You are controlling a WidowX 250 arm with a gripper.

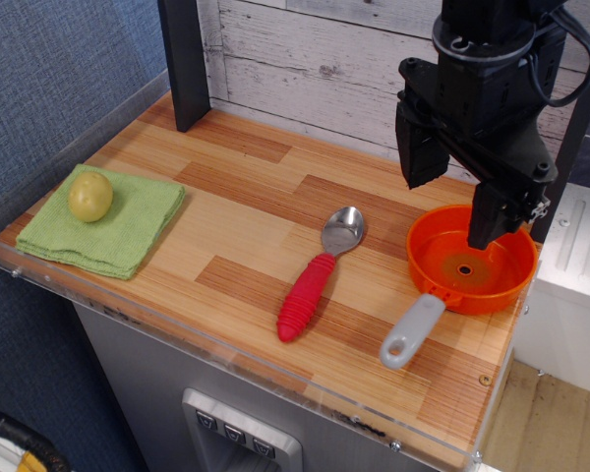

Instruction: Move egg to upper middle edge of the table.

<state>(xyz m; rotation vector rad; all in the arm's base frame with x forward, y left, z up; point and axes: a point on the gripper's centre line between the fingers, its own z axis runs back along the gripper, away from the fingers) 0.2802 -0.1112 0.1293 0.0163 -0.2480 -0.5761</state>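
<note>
My gripper (459, 208) hung at the right of the frame, above the orange pan (472, 261), with its two fingers (418, 147) spread wide apart and nothing between them. The egg (90, 196) lay far away at the left of the frame, on the folded green cloth (108, 221), near the left edge of the table (246, 211).

I judged several dangers from here. The egg was smooth and round, so if I closed off its middle it could squirt out and roll. The cloth under it was soft, and a descent too deep could make my fingers catch the fabric and drag it with the egg. The spoon (315, 275) with the red handle lay in the middle of the frame, on my way across; a low travel could knock it. At the upper middle edge, near the dark post (189, 59), the egg could roll after release, because the wood there was flat and hard.
</note>
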